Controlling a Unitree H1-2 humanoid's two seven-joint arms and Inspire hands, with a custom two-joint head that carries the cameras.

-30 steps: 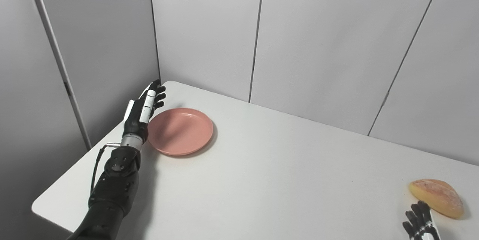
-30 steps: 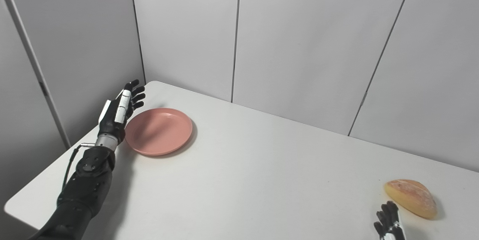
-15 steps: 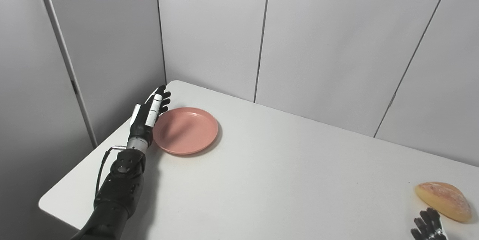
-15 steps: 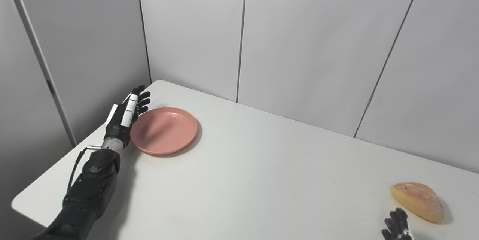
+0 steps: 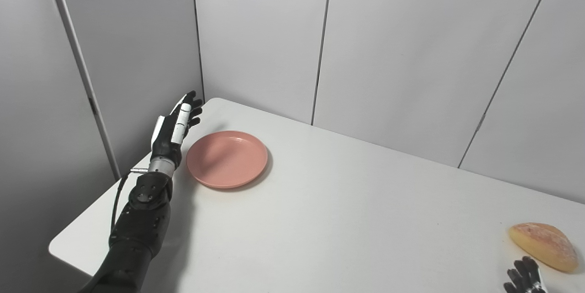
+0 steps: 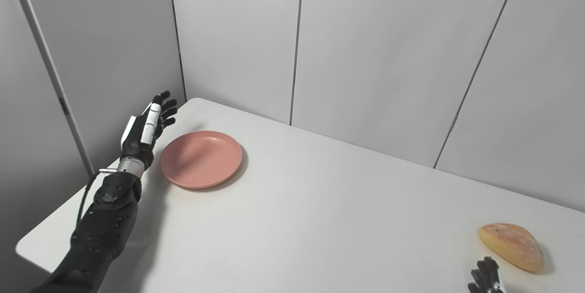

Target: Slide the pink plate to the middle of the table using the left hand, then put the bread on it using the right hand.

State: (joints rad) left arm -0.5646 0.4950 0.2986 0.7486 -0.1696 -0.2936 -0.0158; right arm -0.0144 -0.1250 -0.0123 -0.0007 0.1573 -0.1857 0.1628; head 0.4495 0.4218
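A round pink plate (image 5: 227,159) lies flat on the white table (image 5: 329,210), near its far left corner. My left hand (image 5: 173,127) is raised just left of the plate, edge-on, fingers straight and apart, holding nothing; a small gap separates it from the rim. A half-round loaf of bread (image 5: 544,246) rests near the table's right front. Only the fingertips of my right hand (image 5: 523,276) show at the bottom edge, just in front of the bread, spread and holding nothing.
Grey wall panels (image 5: 393,46) close in the table at the back and left, right behind my left hand. The table's left corner edge (image 5: 57,249) sits near my left forearm. Bare white tabletop lies between plate and bread.
My left hand has drawn back left and lifted off the plate's rim. The plate stays where it was half a second ago. The camera shifted slightly over the second.
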